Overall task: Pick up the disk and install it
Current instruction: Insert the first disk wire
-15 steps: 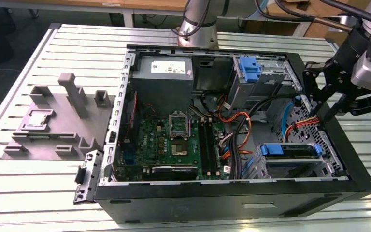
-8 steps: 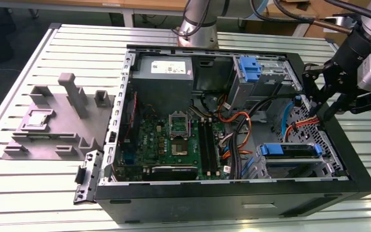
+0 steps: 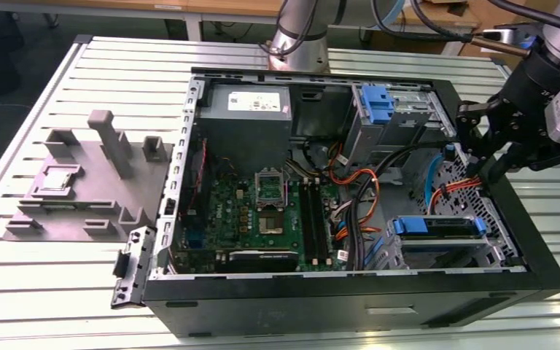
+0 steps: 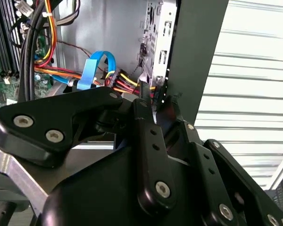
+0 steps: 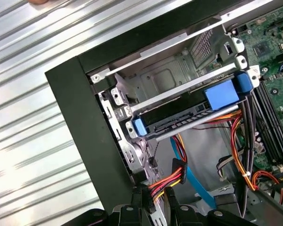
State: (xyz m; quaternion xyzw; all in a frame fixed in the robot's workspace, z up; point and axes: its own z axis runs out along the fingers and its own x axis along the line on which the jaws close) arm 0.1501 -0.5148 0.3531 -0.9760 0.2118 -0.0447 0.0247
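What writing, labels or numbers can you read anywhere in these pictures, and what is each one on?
No text can be read.
White sticker on the grey power supply box: print too small to read.
Small white label at the motherboard edge: too small to read.
Pale badge on the computer case outer wall: blurred.

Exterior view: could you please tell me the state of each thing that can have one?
Computer case: open, side panel off, lying on the table.
Processor socket: bare, no cooler on it.
Cables: loose, draped over the board.
Gripper: reaching into the case, close to the cables.
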